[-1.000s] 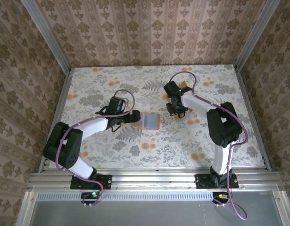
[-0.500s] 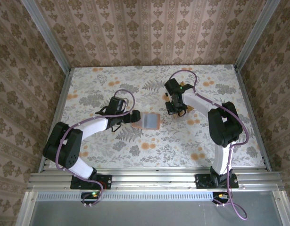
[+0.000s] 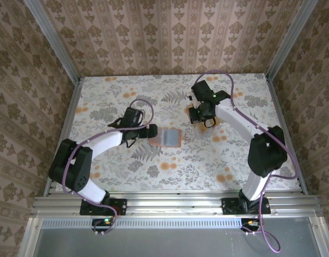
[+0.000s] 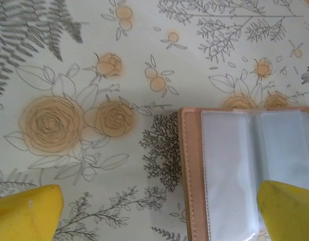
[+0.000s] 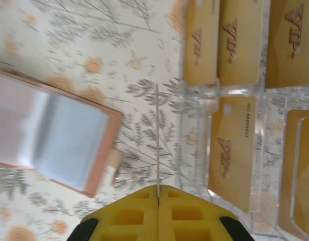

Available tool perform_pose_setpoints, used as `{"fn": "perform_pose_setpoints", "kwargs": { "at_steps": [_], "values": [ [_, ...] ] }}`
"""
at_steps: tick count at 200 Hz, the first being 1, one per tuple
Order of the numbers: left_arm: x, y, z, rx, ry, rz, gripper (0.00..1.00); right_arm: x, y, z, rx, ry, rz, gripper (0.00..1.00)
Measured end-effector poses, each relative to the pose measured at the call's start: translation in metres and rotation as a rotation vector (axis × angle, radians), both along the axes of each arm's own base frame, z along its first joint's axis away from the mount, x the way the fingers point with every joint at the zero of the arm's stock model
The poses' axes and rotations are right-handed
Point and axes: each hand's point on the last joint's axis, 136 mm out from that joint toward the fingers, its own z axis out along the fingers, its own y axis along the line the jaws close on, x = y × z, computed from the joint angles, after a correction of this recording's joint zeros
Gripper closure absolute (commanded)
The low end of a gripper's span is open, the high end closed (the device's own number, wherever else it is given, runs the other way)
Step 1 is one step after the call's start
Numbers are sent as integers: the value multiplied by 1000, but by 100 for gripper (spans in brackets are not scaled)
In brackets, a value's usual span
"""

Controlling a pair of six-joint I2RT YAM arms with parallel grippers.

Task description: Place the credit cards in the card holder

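Right wrist view: right gripper (image 5: 158,193) clamped on edge-on credit card (image 5: 158,135). Left wrist view: left gripper (image 4: 157,211) wide, empty, straddling card holder (image 4: 234,165) left edge.

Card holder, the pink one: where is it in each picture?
Top external: the card holder lies open near the picture's middle.
Left wrist: card holder at the lower right, clear pockets facing up.
Right wrist: card holder at the left, tilted.
Shared landmark: the flowered table cover under it.
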Motion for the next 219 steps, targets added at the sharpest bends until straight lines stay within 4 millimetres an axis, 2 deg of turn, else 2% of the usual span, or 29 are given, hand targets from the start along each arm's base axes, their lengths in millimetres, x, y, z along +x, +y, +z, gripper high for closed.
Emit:
{"fn": "perform_pose_setpoints", "kwargs": {
  "at_steps": [16,30,45,82,119,181,219],
  "values": [
    [0,3,1,43,-6,-12,0,-2,13,13,116,-35,-13,100],
    [-3,3,0,79,-12,-29,0,-7,24,15,222,-50,-28,100],
    [-6,2,-2,119,-9,-52,0,-12,34,8,327,-45,-52,100],
    [-3,-6,-5,195,-24,-97,0,-24,53,-28,505,1,-125,100],
    [-4,-2,-21,265,0,-103,0,-27,75,-34,633,-47,-134,100],
    [-4,5,-29,319,6,-89,0,-17,87,-35,760,-115,-153,100],
    [-5,5,-30,330,4,-88,0,-18,92,-51,795,-104,-159,100]
  ]
}}
